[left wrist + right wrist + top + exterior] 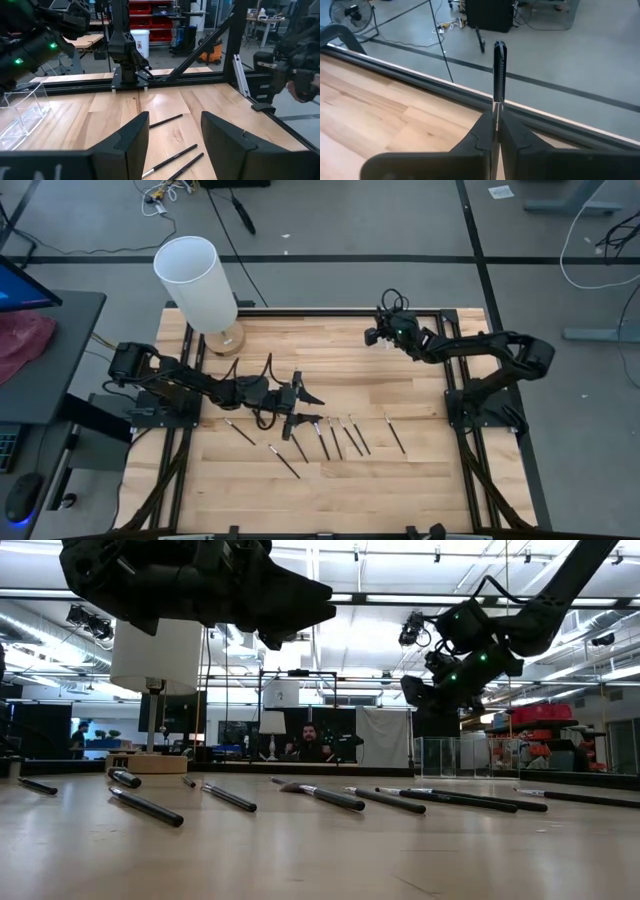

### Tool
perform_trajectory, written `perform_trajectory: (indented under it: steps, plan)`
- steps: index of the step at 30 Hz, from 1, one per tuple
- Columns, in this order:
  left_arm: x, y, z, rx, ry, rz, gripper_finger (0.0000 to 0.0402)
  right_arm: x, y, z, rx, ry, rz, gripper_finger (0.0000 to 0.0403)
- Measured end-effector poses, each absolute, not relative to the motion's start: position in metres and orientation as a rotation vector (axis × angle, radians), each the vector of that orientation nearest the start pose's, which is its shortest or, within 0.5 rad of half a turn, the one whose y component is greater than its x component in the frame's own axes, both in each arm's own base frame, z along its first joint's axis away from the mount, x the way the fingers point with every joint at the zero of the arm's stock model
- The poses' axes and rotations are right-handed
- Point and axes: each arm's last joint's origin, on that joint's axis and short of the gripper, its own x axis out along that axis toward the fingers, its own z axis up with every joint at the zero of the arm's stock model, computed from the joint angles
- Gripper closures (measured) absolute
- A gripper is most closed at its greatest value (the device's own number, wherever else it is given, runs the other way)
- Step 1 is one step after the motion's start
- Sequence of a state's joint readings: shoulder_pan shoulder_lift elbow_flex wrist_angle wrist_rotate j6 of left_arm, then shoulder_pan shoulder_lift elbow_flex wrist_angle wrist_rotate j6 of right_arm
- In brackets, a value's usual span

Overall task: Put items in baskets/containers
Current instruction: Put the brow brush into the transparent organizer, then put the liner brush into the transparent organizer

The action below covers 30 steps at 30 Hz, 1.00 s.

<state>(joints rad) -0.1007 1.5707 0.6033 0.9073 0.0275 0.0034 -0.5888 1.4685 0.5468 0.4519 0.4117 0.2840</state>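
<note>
So the makeup brushes (330, 435) are mostly lying loose in a rough row across the middle of the wooden worktop (330, 490), dark handles pointing toward the front, with a couple more off toward the left side of the row. One brush (499, 75) is off the worktop though: the right tool (496, 131) has its fingers clenched on it, and the handle sticks straight out past the fingertips. In the high view that right tool (385, 332) hangs over the back edge of the worktop, right of centre. The clear plastic holder (22, 112) shows in the left wrist view as a see-through box sitting on the wood near the right arm.

The left tool (300, 406) is over the left end of the brush row, released, fingers (129, 142) spread with nothing between them and three brushes lying just ahead. A big white cylinder (197, 280) on a round wooden base stands at the back left corner.
</note>
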Motion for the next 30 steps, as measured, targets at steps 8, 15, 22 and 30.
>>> perform_trajectory:
  steps: [8, 15, 22, 30]
  plan:
    - [0.3034, -0.0314, 0.1941, -0.013, 0.061, -0.126, 0.0218, 0.2217, -0.1616, 0.16, 0.328, 0.352, -1.04, 0.0356]
    - [0.3033, -0.0324, 0.194, -0.015, 0.061, -0.13, 0.0218, 0.2215, -0.1617, 0.1599, 0.34, 0.347, -1.043, 0.0301]
    - [0.3033, -0.0324, 0.194, -0.015, 0.061, -0.13, 0.0218, 0.2213, -0.1616, 0.1593, 0.34, 0.354, -1.044, 0.0275]
    - [0.3033, -0.0325, 0.194, -0.018, 0.061, -0.13, 0.0218, 0.2208, -0.1612, 0.1593, 0.295, 0.389, -1.033, 0.0273]
